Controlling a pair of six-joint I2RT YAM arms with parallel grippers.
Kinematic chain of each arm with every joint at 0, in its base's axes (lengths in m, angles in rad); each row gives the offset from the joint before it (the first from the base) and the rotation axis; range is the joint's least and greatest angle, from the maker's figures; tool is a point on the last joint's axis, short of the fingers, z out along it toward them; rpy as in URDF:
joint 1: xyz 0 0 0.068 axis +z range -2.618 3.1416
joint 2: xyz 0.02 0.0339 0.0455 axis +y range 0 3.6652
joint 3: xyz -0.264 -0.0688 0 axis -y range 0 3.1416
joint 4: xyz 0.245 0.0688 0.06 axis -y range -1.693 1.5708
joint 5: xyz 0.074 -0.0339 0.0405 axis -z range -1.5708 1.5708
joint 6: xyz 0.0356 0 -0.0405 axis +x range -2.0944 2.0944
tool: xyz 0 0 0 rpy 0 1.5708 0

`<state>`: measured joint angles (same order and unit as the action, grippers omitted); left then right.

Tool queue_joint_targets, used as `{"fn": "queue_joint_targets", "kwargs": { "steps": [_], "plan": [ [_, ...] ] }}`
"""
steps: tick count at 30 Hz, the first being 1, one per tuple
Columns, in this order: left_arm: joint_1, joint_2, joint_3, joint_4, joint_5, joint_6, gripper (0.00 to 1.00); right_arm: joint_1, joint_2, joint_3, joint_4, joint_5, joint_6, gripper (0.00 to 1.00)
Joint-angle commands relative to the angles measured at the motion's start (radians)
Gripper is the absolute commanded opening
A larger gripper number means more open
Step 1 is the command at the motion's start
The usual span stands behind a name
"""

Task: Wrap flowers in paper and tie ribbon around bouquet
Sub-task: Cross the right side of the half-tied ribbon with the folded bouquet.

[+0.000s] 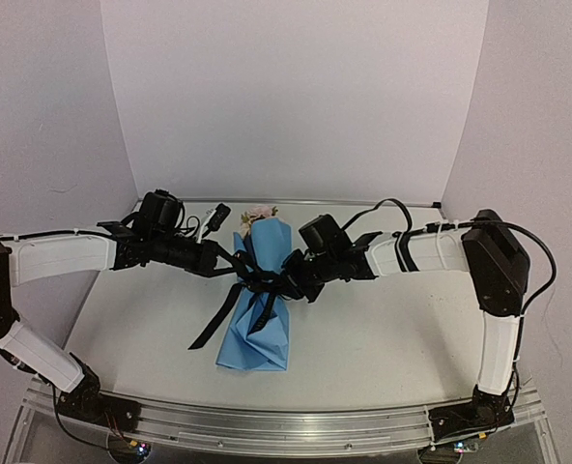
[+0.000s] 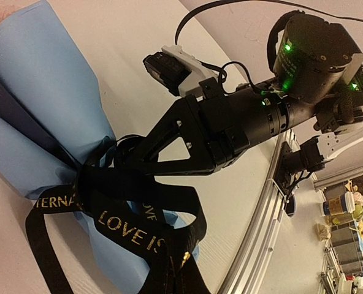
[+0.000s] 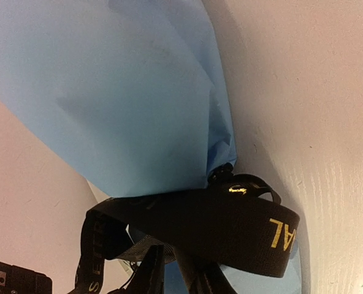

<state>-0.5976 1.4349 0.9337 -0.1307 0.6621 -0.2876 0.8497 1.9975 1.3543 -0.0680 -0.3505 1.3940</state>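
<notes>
Plainly, the bouquet (image 1: 266, 244) lies mid-frame in the top view, with the ribbon (image 1: 213, 321) cinched round its waist. The left gripper (image 1: 232, 266), jaws pressed together, seems to pinch a ribbon strand. The right gripper (image 1: 286, 283) sits at the band; I cannot tell its jaws. The ribbon looks floppy and slick, and the paper (image 1: 265, 343) crushes easily, so grip the ribbon ends.

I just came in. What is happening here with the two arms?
A paper bouquet lies on the table, rose heads at its far end and a black ribbon around its waist. The left gripper is shut, apparently on a ribbon strand. The right gripper sits at the same waist, its jaws unclear. Tying seems to be in progress.
</notes>
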Motion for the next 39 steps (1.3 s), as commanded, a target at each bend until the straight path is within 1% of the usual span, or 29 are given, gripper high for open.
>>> {"fn": "queue_joint_targets", "kwargs": {
  "steps": [1, 6, 11, 18, 22, 25, 28, 31, 35, 39],
  "plan": [
    [-0.003, -0.033, -0.006, 0.021, 0.023, 0.013, 0.0, 0.025, -0.053, 0.041, -0.04, 0.044, -0.029, 0.22],
    [-0.003, -0.034, -0.007, 0.022, 0.025, 0.014, 0.0, 0.038, -0.075, 0.042, -0.071, 0.072, -0.051, 0.3],
    [-0.003, -0.033, -0.009, 0.025, 0.027, 0.013, 0.0, 0.044, -0.104, 0.064, -0.155, 0.114, -0.108, 0.38],
    [-0.003, -0.026, -0.003, 0.027, 0.031, 0.012, 0.0, 0.051, -0.138, 0.053, -0.219, 0.145, -0.168, 0.42],
    [-0.003, -0.021, 0.005, 0.02, 0.03, 0.013, 0.0, 0.051, -0.177, 0.051, -0.296, 0.213, -0.281, 0.45],
    [-0.003, -0.02, 0.009, 0.011, 0.028, 0.016, 0.0, 0.051, -0.177, 0.058, -0.361, 0.264, -0.402, 0.45],
    [-0.003, -0.021, 0.013, 0.001, 0.024, 0.02, 0.0, 0.051, -0.169, 0.033, -0.369, 0.281, -0.499, 0.4],
    [-0.003, -0.018, 0.013, 0.005, 0.022, 0.017, 0.0, 0.051, -0.156, 0.026, -0.356, 0.313, -0.575, 0.31],
    [-0.003, -0.014, 0.016, 0.005, 0.022, 0.012, 0.0, 0.049, -0.144, 0.034, -0.333, 0.349, -0.638, 0.31],
    [-0.003, -0.021, 0.016, -0.005, 0.015, 0.013, 0.0, 0.049, -0.103, 0.066, -0.333, 0.328, -0.665, 0.32]
  ]
}}
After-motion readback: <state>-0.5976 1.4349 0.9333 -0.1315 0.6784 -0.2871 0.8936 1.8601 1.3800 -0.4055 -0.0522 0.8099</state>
